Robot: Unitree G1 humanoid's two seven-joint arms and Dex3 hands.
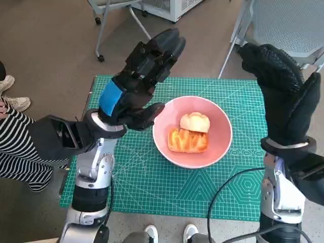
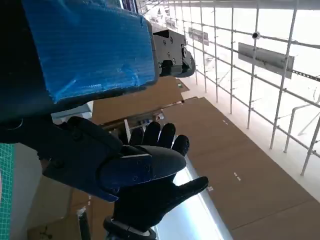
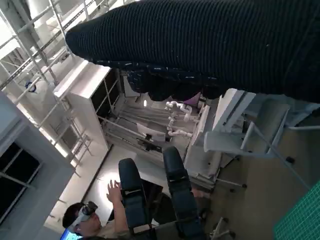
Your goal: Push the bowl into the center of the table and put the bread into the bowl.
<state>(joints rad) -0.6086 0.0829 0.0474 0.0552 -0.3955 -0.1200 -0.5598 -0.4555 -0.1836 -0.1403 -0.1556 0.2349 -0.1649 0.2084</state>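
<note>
A pink bowl (image 1: 215,147) sits near the middle of the green cutting mat (image 1: 212,187). Inside it lie two pieces of bread: a pale round bun (image 1: 195,122) and a golden glazed pastry (image 1: 188,140). My left hand (image 1: 139,83) is raised above the mat to the left of the bowl, fingers spread, holding nothing. My right hand (image 1: 283,91) in its black glove is lifted to the right of the bowl, also spread and empty. In the left wrist view my left hand (image 2: 90,100) fills the front and the gloved right hand (image 2: 155,190) shows beyond it, fingers apart.
A person in a striped garment (image 1: 15,147) sits at the left, shoes (image 1: 15,101) near the mat's far left. Chair legs with casters (image 1: 101,45) and a grey mesh chair (image 1: 283,25) stand beyond the table. A person wearing a headset (image 3: 85,220) shows in the right wrist view.
</note>
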